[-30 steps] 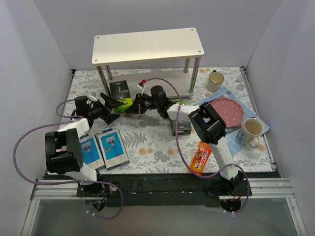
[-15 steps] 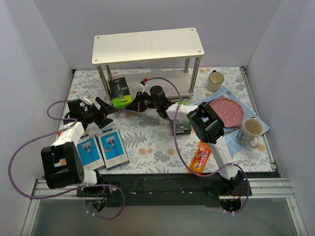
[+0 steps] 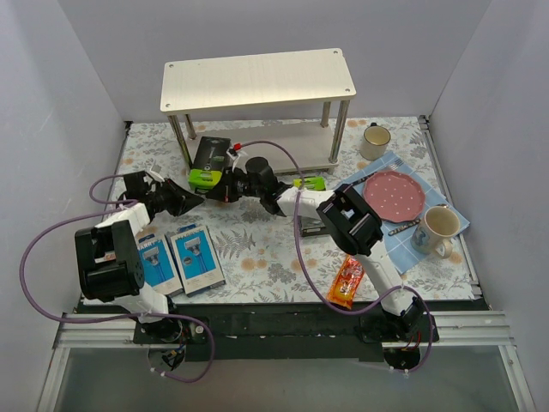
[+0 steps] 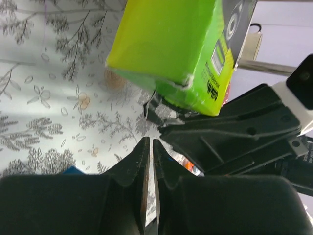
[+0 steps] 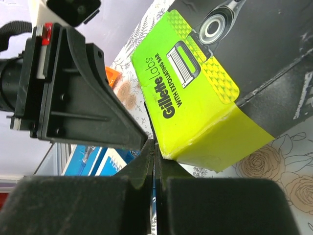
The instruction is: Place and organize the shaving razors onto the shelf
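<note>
Beside the left front leg of the shelf (image 3: 257, 81), the black box (image 3: 206, 157) lies with its lime end facing my left pincer (image 4: 150, 142) and right pincer (image 5: 153, 142), both clenched empty, tips close to that end.

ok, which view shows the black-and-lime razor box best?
Right wrist: the razor box fills the frame, printed face and lime end readable. Top external shows the box only small. Left wrist catches mostly its lime end.
</note>
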`<move>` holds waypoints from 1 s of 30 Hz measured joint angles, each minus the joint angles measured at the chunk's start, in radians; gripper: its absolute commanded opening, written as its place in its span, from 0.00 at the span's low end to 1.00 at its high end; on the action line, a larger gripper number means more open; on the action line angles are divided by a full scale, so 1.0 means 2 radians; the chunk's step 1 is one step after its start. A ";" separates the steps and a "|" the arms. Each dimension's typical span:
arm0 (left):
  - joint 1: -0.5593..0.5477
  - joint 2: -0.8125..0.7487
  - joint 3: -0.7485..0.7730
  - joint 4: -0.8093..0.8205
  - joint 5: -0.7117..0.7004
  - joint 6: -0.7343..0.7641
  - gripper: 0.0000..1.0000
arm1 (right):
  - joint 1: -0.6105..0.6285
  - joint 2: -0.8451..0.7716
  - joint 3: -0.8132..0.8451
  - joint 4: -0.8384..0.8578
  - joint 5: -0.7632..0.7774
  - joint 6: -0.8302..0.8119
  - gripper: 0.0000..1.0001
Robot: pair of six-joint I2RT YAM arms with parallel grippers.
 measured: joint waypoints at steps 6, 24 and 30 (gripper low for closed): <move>0.000 0.015 0.010 0.031 0.003 -0.016 0.07 | -0.009 0.000 0.000 -0.001 0.004 -0.011 0.01; 0.000 0.008 -0.004 0.043 0.011 -0.020 0.12 | -0.049 0.063 0.096 -0.017 0.009 -0.019 0.01; 0.000 -0.004 -0.005 0.043 0.011 -0.013 0.14 | -0.040 0.070 0.106 -0.017 0.012 -0.014 0.01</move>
